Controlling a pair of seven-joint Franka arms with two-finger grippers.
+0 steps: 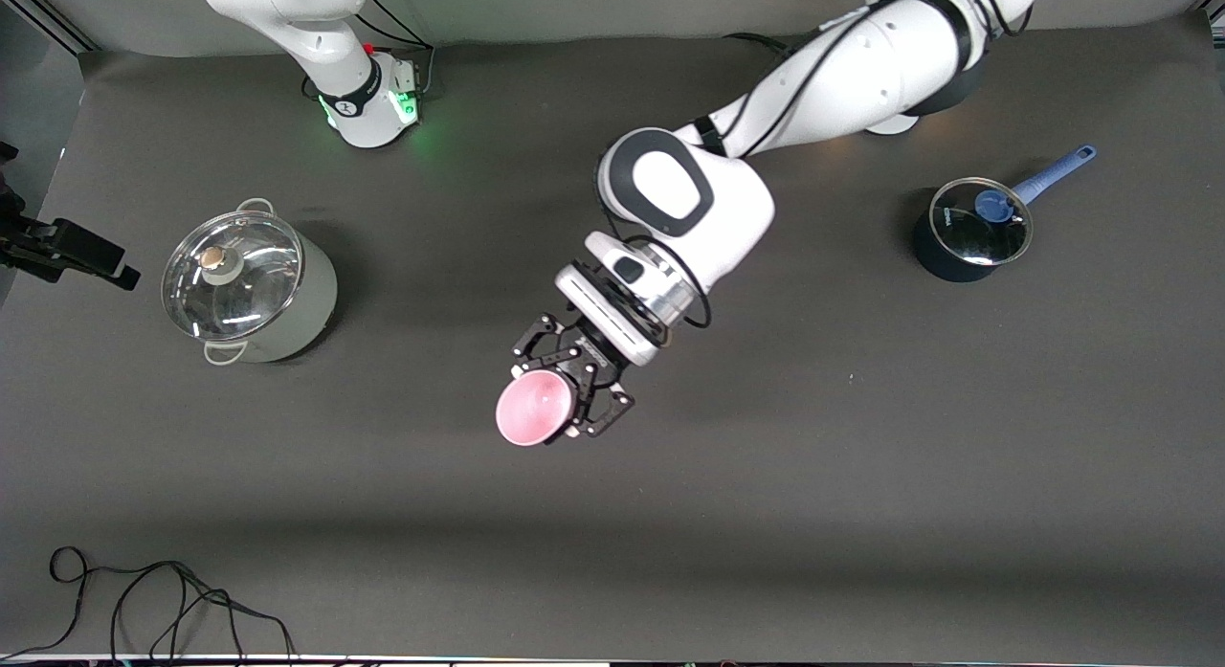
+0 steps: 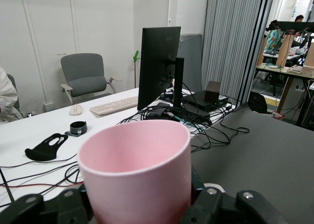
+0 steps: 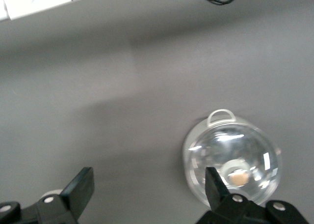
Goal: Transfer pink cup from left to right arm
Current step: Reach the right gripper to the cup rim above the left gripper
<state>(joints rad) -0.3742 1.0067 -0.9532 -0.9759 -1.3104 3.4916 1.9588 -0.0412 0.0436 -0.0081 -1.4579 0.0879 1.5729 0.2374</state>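
My left gripper [image 1: 563,399] is shut on the pink cup [image 1: 531,409] and holds it in the air over the middle of the table, with the cup's open mouth toward the front camera. In the left wrist view the pink cup [image 2: 137,170] fills the space between the black claw fingers [image 2: 221,204] of the left gripper [image 2: 140,207]. My right gripper [image 3: 147,182] is open and empty, high over the table beside the silver pot; its black fingers show in the front view, at the left edge.
A silver pot with a glass lid [image 1: 249,284] stands toward the right arm's end, and also shows in the right wrist view [image 3: 230,162]. A dark blue saucepan with a glass lid [image 1: 968,232] stands toward the left arm's end. A black cable [image 1: 144,600] lies near the table's front edge.
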